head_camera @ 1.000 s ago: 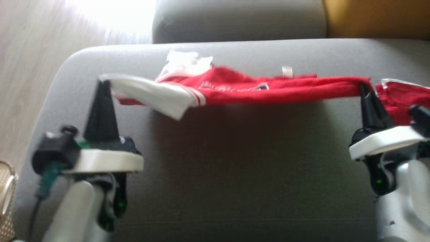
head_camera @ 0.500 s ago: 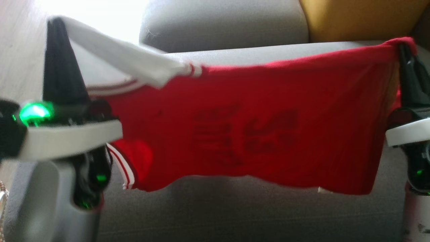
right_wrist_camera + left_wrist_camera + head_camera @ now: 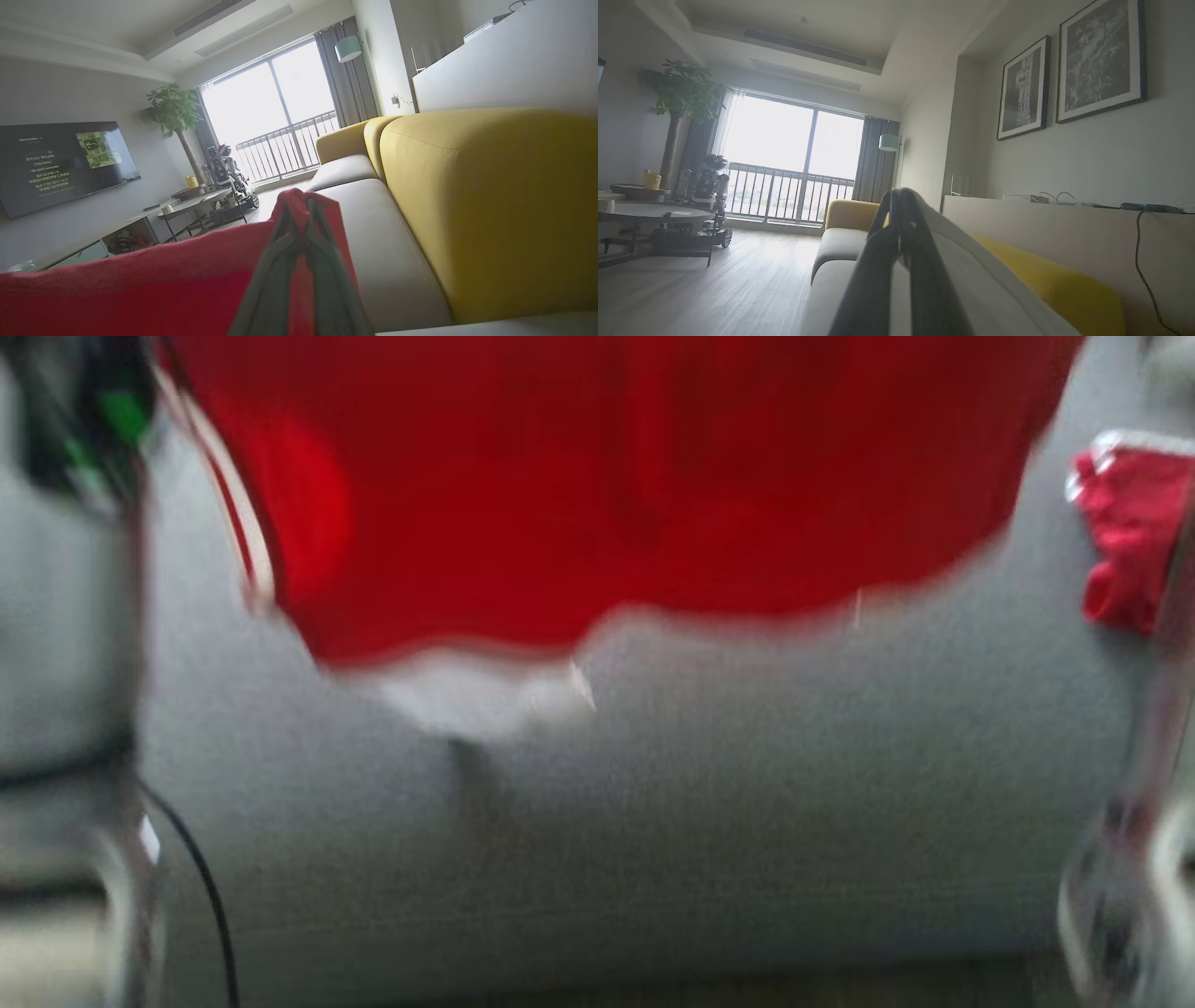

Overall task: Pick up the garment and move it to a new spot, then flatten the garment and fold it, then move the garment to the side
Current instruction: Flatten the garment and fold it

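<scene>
Left fingers (image 3: 873, 280) pinch the white sleeve of the garment (image 3: 597, 476), right fingers (image 3: 268, 280) its red edge; it hangs spread above the sofa (image 3: 653, 821). Pickup looks done; placing, flattening, folding and setting aside remain.

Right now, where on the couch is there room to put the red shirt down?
The grey seat is bare below the hanging red shirt, from the black cable on the left to the small red cloth on the right. It is clear of that cloth and the cable.
</scene>
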